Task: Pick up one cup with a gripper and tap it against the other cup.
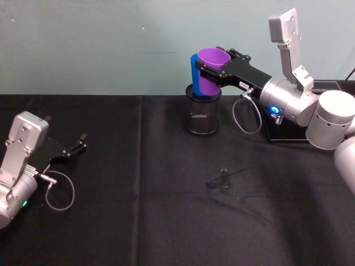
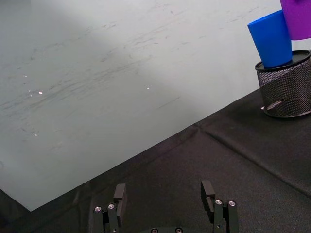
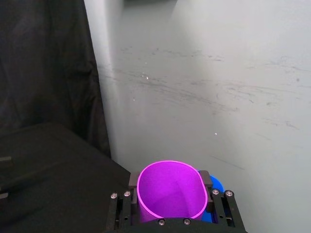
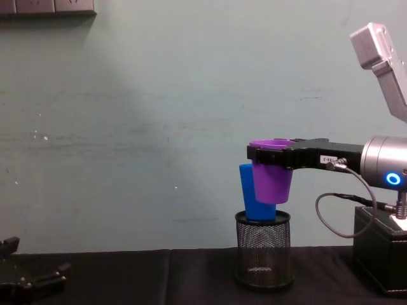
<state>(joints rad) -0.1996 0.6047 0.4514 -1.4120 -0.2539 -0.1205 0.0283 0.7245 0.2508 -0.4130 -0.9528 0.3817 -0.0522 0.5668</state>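
Head view: the right tool (image 1: 209,64) pinches the purple cup (image 1: 209,83) near its rim, lifted off the desk (image 1: 166,194) toward 12 o'clock. That leaves its side free to meet the blue cup (image 1: 193,75), which stands on the upturned mesh pen holder (image 1: 202,113). The left tool (image 1: 77,145) lies parked at 8 o'clock.

Left wrist view: that tool's jaws are spread, holding nothing.

Right wrist view: jaws flank the purple rim.

Chest view: blue sits at purple's 8 o'clock, apparently touching. The tool's white label (image 4: 327,161) is unreadable.
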